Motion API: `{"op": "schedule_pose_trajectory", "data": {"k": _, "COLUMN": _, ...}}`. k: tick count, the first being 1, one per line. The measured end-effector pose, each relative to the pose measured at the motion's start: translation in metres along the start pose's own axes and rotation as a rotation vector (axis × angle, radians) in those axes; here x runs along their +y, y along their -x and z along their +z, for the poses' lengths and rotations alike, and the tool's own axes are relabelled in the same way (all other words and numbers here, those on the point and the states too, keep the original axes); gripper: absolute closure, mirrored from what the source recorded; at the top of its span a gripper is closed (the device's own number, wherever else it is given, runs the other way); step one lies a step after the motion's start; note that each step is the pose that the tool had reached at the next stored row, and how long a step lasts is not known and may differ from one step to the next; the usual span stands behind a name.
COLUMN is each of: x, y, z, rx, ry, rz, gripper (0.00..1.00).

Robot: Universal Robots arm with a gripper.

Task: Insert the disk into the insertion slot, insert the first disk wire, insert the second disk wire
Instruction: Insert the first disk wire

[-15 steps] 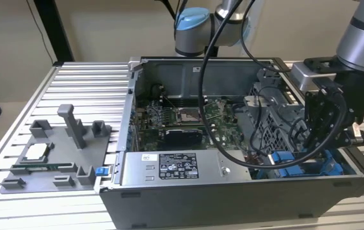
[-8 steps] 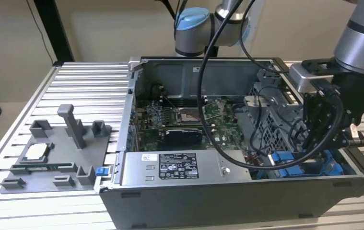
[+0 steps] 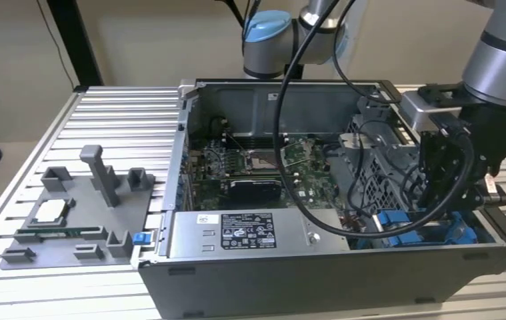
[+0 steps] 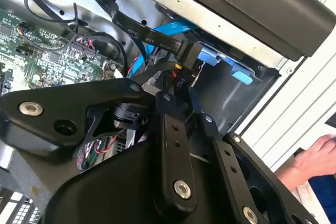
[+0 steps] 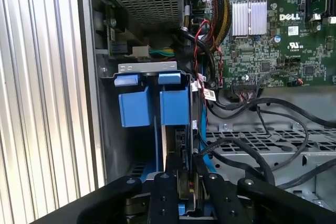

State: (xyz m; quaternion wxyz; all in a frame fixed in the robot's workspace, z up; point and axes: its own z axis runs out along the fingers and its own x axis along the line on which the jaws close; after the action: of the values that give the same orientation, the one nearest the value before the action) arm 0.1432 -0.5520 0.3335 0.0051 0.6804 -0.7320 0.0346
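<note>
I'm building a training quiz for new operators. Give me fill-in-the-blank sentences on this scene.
1. The insertion slot has tabs coloured ___.
2. The gripper is shut on a connector coloured ___.
3. The computer case sits on the table toward the exterior view's ___.
Missing: blue; black; right.

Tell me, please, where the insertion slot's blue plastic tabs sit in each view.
Exterior view: blue plastic tabs at the case's near corner, the exterior view's right.
First wrist view: tabs between ribbed metal table and green motherboard.
Second wrist view: tabs against grey case wall.
Shared landmark: motherboard.
</note>
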Motion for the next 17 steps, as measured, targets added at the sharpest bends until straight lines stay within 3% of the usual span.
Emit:
{"op": "schedule_pose_trajectory", "data": {"k": 9, "x": -0.0016, "y": -0.0020, "z": -0.0381, "rx": -0.0002, "ry": 0.0005, "rz": 0.000, "gripper": 0.00}}
{"op": "schedule_pose_trajectory", "data": {"k": 17, "x": -0.0040, "y": -0.0020, "z": -0.0390, "rx": 0.0001, "ry": 0.0035, "rz": 0.000, "gripper": 0.00}}
